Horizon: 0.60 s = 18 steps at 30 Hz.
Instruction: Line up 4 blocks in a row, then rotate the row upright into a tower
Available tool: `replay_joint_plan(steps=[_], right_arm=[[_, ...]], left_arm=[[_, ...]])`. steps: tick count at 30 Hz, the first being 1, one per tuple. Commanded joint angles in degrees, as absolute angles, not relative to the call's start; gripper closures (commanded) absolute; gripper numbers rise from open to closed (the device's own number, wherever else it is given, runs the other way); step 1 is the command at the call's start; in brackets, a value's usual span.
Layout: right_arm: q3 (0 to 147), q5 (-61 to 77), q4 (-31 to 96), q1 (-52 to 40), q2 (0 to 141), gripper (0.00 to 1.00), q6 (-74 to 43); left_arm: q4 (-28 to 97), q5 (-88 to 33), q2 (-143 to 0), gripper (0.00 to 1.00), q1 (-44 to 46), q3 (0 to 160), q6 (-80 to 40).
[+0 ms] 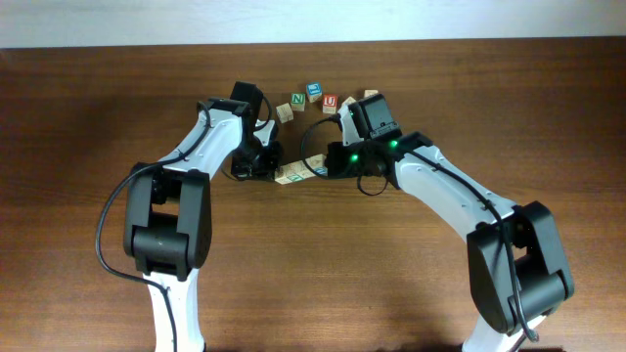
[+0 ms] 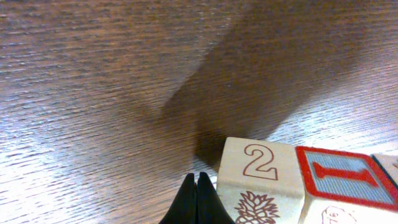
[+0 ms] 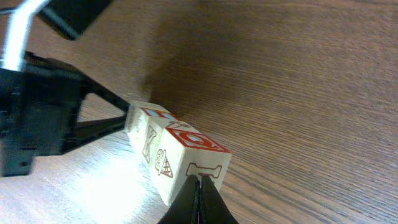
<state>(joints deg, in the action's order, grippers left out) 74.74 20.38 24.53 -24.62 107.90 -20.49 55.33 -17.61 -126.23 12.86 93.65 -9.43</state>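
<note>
Overhead cam: high up, looking straight down, part of desk (image 1: 78,117) in shot. Left wrist cam: v. low, close-up, peering past the left fingers (image 2: 186,199) at the block row (image 2: 292,174). Right wrist cam: also low & close, past the right fingers (image 3: 186,208), same row from the opp. end. All three views share it.

Dark brown wooden table (image 1: 78,117) filling nearly whole overhead view, grain running left to right. Pale strip (image 1: 293,22) showing beyond far edge; wall or floor, cannot tell. Light falling from above, glaring whitish on wood in both wrist views. Broad soft shadow (image 2: 249,81) lying across tabletop in left wrist view. Fine streaked grain showing close up, surface gleaming slightly.
</note>
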Motion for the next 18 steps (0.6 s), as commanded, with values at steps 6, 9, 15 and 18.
replay_joint_plan(steps=[6, 9, 15, 18], right_arm=[[77.12, 23.24, 23.38, -30.0, 107.2, 0.96, -19.97], [77.12, 23.0, 23.14, -30.0, 107.2, 0.96, -19.99], [77.12, 21.71, 22.85, -30.0, 107.2, 0.96, -20.21], [77.12, 20.43, 22.17, -30.0, 107.24, 0.96, -20.45]], left_arm=[[55.29, -25.43, -126.41, 1.0, 16.51, 94.76, -9.37], [55.79, -25.02, -126.41, 1.0, 16.51, 94.76, -9.37], [56.23, -8.25, -126.41, 1.0, 13.98, 94.76, -14.17], [56.21, -4.43, -126.41, 1.0, 11.29, 94.76, -15.2]])
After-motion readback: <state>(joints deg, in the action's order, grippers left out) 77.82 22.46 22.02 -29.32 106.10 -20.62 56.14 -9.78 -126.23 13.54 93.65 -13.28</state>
